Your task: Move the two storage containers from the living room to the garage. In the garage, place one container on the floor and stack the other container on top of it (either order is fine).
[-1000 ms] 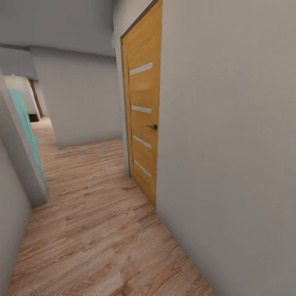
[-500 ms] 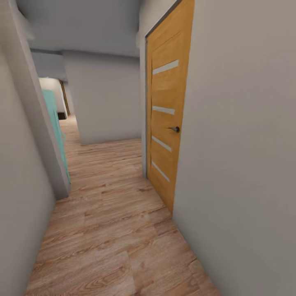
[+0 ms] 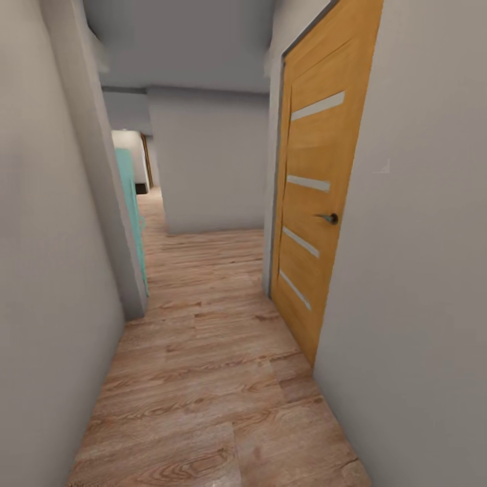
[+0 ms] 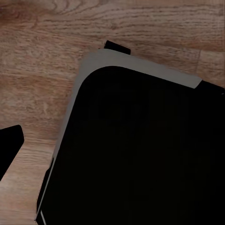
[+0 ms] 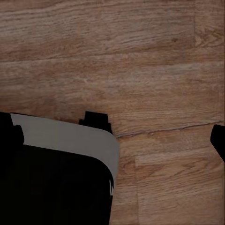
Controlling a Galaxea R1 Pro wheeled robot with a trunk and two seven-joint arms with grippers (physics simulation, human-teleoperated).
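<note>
I am in a narrow hallway with a light wood-plank floor [image 3: 203,379], and the two storage containers are out of view. In the left wrist view, one dark fingertip [image 4: 9,150] of my left gripper [image 4: 112,150] sits at the picture's edge, above the floor and my black, grey-rimmed base [image 4: 140,154]. Its jaws are wide apart with nothing between them. In the right wrist view, my right gripper [image 5: 112,136] has a dark fingertip [image 5: 218,140] at the far edge and hangs open and empty over the planks.
An orange-brown door [image 3: 318,210] with a dark handle [image 3: 330,218] stands shut in the right wall [image 3: 419,270]. The left wall [image 3: 47,270] is close beside me. A teal panel [image 3: 132,210] shows past its corner. The corridor runs ahead to a grey wall [image 3: 210,162] and bends left.
The whole head view has shifted: the door and far wall now sit further right and the left wall takes up more of the picture. The camera moved, not the things.
</note>
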